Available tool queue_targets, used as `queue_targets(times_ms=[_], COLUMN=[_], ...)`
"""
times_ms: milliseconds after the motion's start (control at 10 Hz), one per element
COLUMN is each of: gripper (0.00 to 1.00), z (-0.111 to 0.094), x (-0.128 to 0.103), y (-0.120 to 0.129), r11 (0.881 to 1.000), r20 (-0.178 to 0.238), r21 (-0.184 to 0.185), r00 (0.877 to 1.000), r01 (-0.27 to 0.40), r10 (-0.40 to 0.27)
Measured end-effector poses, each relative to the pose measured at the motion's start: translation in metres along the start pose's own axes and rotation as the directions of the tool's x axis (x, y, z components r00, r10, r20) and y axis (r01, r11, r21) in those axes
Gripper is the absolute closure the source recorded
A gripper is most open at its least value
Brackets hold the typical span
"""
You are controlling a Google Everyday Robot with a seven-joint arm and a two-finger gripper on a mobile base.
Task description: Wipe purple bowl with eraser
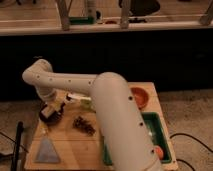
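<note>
Wood surface point(67, 146), dim room: gripper point(51, 107) low over purple bowl point(55, 119), can't tell if clenched; hard push cd tip bowl.

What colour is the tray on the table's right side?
Green tray, camera view. The gripper is down at the purple bowl, far left.

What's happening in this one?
The robot's single arm reaches across the wooden table. Its gripper is down at the purple bowl near the table's left edge. A pale block, apparently the eraser, is at the bowl. The orange bowl and green tray sit apart on the right.
</note>
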Motion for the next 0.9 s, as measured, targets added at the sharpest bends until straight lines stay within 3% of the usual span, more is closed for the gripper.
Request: queue_targets(times_ms=[200, 400, 600, 900], gripper=[1.0, 1.0, 1.0, 1.0], z=[-0.003, -0.004, 0.001, 0.011], x=[0.023, 0.031, 0.021, -0.014], y=[0.003, -0.004, -0.023, -0.048], r11=[0.999, 0.999, 1.0, 0.998], r20=[-0.006, -0.007, -0.005, 0.021], r21=[0.009, 0.012, 0.002, -0.012], r00=[0.999, 0.999, 1.0, 0.998], r01=[-0.044, -0.052, -0.024, 0.064], r10=[0.044, 0.052, 0.024, -0.064])
